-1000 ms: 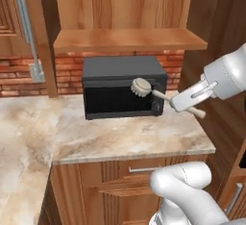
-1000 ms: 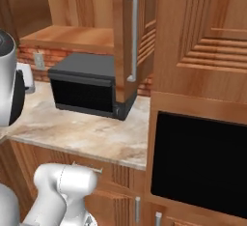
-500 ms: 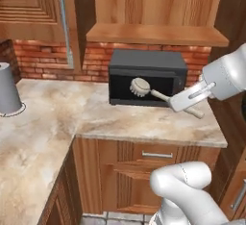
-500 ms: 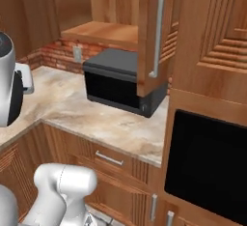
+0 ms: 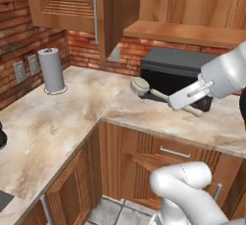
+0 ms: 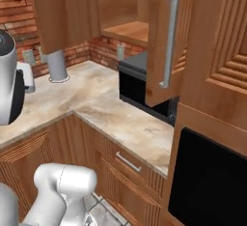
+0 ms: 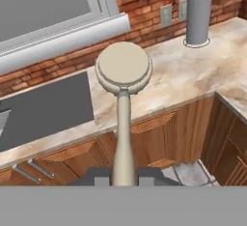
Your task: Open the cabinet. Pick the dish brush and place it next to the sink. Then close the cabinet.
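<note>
The cabinet (image 5: 77,3) stands open; its doors hang out over the counter (image 5: 62,108), and in the right base view one door (image 6: 164,41) with its silver handle is swung wide in front of the microwave (image 6: 140,77). The first part of the task therefore looks done, and the step in hand seems to be the carry toward the sink (image 7: 43,106).

In the hand view the sink is a dark basin under the window, and marble lies between it and the paper roll (image 7: 198,15). That strip of counter, just beside the basin, seems the good place to aim for.

The gripper (image 5: 180,101) holds the brush (image 5: 144,88) by the handle, well above the counter. The jaws are clamped on the thin stem, and the round head (image 7: 123,68) points forward, away from the hand.

To do this well, the arm should come low before it lets go, so the brush does not drop and roll. The round head may roll easily, so the handle should lie flat on the marble, not on the basin's edge. The open door is also near the path, and the arm should keep away from it.
</note>
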